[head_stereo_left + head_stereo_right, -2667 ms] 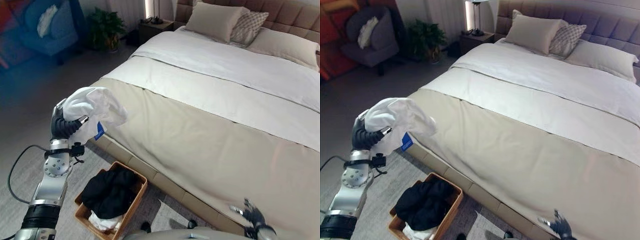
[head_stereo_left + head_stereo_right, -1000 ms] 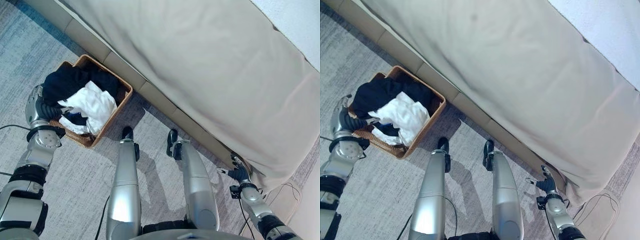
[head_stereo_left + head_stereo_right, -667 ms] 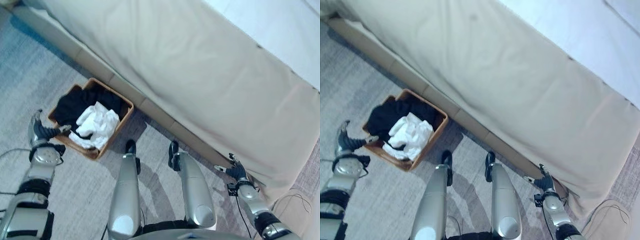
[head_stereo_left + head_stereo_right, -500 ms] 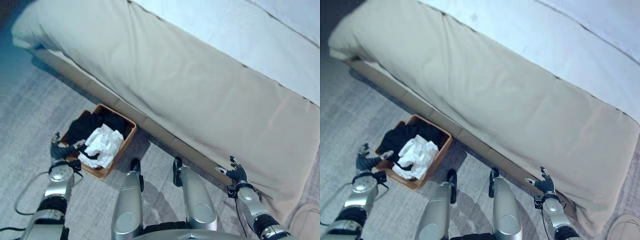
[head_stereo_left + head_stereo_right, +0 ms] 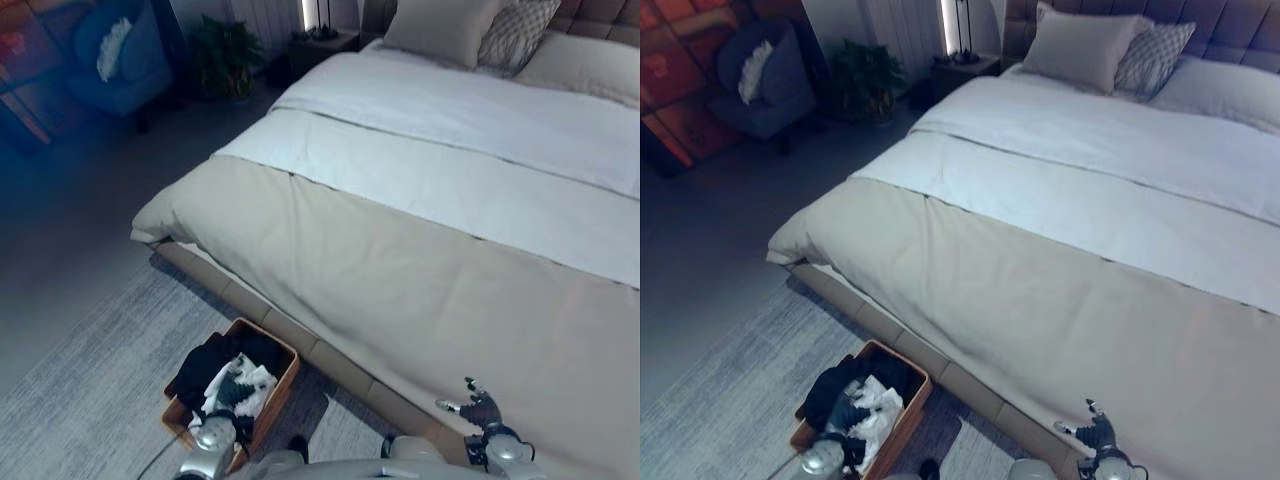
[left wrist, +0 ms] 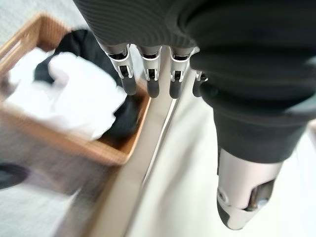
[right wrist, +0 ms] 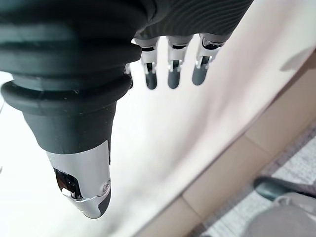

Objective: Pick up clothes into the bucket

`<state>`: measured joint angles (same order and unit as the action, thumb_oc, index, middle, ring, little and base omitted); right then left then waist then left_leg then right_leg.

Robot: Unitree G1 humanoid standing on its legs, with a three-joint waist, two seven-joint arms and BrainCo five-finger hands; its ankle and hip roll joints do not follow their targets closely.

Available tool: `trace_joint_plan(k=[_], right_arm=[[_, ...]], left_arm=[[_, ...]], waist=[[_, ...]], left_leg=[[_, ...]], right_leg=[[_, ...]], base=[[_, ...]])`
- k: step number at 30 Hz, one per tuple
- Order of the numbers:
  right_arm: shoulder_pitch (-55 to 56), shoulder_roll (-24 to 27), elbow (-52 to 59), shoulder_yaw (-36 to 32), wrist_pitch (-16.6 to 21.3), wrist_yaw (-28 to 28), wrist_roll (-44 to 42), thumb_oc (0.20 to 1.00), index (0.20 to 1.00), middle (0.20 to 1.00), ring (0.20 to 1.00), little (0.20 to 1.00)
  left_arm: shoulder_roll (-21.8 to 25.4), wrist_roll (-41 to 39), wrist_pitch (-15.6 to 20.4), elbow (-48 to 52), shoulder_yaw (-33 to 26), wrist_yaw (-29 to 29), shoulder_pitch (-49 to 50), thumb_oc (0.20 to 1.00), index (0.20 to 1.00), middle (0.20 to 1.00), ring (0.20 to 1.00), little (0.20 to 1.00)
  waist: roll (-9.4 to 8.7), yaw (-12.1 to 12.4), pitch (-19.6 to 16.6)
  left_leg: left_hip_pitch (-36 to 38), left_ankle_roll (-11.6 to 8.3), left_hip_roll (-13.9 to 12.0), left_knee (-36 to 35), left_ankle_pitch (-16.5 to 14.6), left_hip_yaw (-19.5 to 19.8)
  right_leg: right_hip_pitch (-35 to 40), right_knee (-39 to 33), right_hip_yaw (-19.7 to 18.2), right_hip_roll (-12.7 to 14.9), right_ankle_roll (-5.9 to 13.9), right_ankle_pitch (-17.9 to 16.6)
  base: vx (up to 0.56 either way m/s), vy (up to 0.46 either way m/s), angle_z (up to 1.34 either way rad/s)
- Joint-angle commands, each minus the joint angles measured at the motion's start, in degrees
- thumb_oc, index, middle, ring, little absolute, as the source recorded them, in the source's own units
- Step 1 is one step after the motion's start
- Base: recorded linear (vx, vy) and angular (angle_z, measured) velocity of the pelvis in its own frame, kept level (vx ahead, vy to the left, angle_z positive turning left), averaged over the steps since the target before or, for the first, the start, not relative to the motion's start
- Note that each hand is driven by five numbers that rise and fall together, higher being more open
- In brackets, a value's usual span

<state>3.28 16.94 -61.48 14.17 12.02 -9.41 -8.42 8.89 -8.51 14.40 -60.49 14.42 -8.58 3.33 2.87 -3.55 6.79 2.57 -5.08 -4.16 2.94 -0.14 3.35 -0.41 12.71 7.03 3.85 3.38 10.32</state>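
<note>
Left eye view: the basket (image 5: 285, 372) sits on the floor against the bed (image 5: 420, 290), with white clothes (image 5: 250, 385) on black clothes (image 5: 205, 362) inside it. The left hand (image 5: 228, 393) hangs just over its near edge; the right hand (image 5: 482, 408) is low beside the bed, fingers spread.

Right eye view: same layout; the bed top looks bare, so a further search could find nothing to pick.

Left wrist view: the fingers (image 6: 149, 83) are straight and released, holding nothing, above the basket rim. Dropping lower, they could snag the white cloth and drag it out.

Right wrist view: fingers (image 7: 171, 74) straight, empty, close to the bedspread; a swing could catch it.
</note>
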Motion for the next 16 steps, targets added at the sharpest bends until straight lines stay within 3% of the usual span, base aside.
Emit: trace_joint_plan(k=[1,9,16], right_arm=[[-1.6,-0.4,-2.1,0.1,-0.3,1.8,-1.5,1.0,1.0,1.0,1.0,1.0],[-0.2,-1.7,-2.3,0.4,-1.3,4.9,-4.7,1.0,1.0,1.0,1.0,1.0],[-0.2,-1.2,-3.5,0.1,-2.3,5.6,-3.5,1.0,1.0,1.0,1.0,1.0]], left_arm=[[-0.6,-2.6,-1.2,-3.9,-3.2,1.4,-1.5,1.0,1.0,1.0,1.0,1.0],[-1.1,-9.2,-2.6,-6.6,-5.5,6.5,0.1,1.0,1.0,1.0,1.0,1.0],[0.4,-6.0,-3.5,-8.3,-4.8,7.9,-0.9,1.0,1.0,1.0,1.0,1.0]], waist=[[-3.08,0.4,1.3],[-4.15,0.8,0.2],[-3.38,-0.2,-1.1]], left_leg=[[-1.7,0.94,3.1,1.8,-0.8,-0.6],[-0.1,1.43,3.6,4.8,-3.2,-1.1],[2.1,1.65,3.3,-0.5,-2.2,-1.7]], right_leg=[[4.7,-11.6,0.3,1.2,1.17,-6.7],[7.6,-11.7,-0.5,1.2,0.78,-6.4],[7.8,-12.3,0.0,1.4,1.42,-6.7]], base=[[0.06,-0.044,0.05],[0.05,-0.007,-0.01],[0.03,0.046,-0.03]])
